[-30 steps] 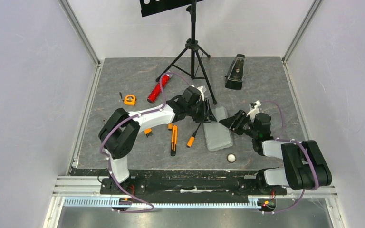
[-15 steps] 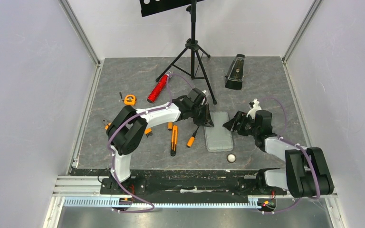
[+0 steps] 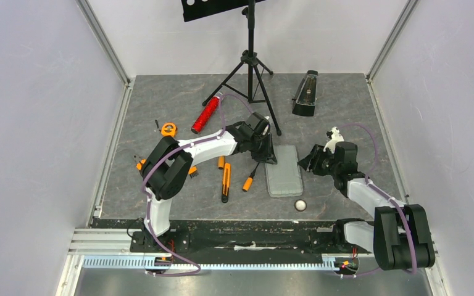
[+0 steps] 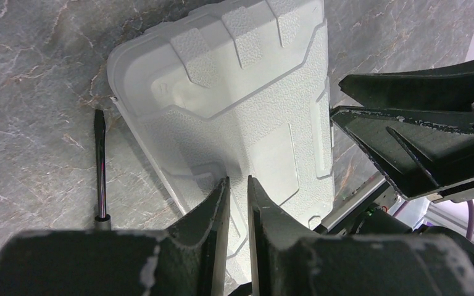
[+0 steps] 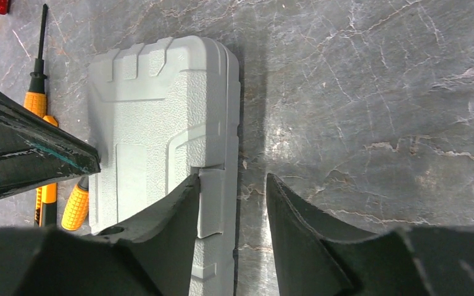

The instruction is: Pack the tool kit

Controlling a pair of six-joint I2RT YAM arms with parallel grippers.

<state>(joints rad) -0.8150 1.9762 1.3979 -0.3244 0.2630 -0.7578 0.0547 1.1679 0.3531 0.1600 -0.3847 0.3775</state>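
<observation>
The grey case (image 3: pixel 284 171) of the tool kit lies shut and flat on the mat. My left gripper (image 3: pixel 270 152) rests at its far left edge. In the left wrist view its jaws (image 4: pixel 237 180) stand almost together over the case lid (image 4: pixel 234 92) with nothing between them. At the case's right edge my right gripper (image 3: pixel 307 163) is open. Its fingers (image 5: pixel 233 177) straddle that rim of the case (image 5: pixel 154 111), one fingertip against a latch (image 5: pixel 213 203). Left of the case lie an orange screwdriver (image 3: pixel 250 177), an orange knife (image 3: pixel 226 182) and a tape measure (image 3: pixel 168 129).
A red glittery cylinder (image 3: pixel 206 114) and a tripod stand (image 3: pixel 251 61) are behind the left arm. A black metronome (image 3: pixel 306 92) stands at the back right. A white ball (image 3: pixel 300 205) sits in front of the case. Small orange tools (image 3: pixel 192 172) lie near the left arm's elbow.
The case, askew with one side raised a second ago, now lies flat and straight. My left gripper's jaws have narrowed. The right gripper has drawn back a little to the right.
</observation>
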